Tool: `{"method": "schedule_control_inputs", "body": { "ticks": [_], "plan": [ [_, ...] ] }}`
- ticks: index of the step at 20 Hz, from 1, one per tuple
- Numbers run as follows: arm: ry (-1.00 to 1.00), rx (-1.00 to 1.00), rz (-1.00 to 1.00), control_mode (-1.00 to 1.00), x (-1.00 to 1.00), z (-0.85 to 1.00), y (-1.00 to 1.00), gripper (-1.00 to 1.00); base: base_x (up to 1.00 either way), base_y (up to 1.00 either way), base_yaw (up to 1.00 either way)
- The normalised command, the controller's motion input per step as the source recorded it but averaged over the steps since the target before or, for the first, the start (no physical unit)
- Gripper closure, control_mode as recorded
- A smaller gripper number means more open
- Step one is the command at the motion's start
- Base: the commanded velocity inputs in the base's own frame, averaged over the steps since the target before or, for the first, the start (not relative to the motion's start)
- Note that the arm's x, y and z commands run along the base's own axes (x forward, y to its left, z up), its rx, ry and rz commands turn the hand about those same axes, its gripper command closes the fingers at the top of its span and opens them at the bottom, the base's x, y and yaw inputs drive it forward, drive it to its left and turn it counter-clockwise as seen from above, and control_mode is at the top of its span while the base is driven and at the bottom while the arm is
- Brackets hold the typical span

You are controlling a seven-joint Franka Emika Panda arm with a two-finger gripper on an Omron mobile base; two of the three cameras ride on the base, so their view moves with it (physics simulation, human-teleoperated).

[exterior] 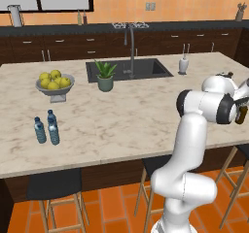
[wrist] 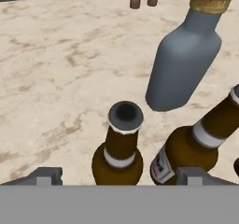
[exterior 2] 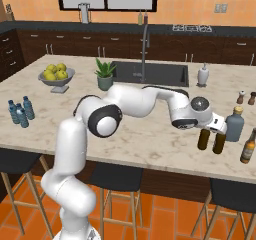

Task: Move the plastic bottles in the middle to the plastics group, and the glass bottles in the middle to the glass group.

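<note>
With the hand (wrist: 119,174) spread over the brown bottle (wrist: 119,153) at lower centre, its neighbour (wrist: 196,148) or the grey bottle (wrist: 182,69) could be toppled by a careless retreat.

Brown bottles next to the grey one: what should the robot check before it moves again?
1. Tool jaws spread wide, not touching the bottle: ok.
2. Brown bottle between the tips stands upright: ok.
3. It sits near the grey-blue bottle, with a gap: ok.
4. Second brown bottle touching the first one: cannot tell.
5. Water bottles stand together on the counter: ok.
</note>
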Motion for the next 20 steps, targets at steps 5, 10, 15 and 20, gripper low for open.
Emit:
{"method": "schedule_control_inputs", "body": {
  "ticks": [5,10,15,20],
  "plan": [
    [-0.02,0.0,-0.04,-1.0,-0.34,0.56,0.38,-1.0,0.0,0.0,0.0],
    [0.0,0.0,-0.08,-1.0,-0.51,0.96,0.74,-1.0,0.0,0.0,0.0],
    [0.05,0.0,0.01,-1.0,-0.37,0.3,0.95,-1.0,0.0,0.0,0.0],
    [0.13,-0.02,0.01,-1.0,-0.45,0.48,1.0,-1.0,0.0,0.0,0.0]
  ]
}}
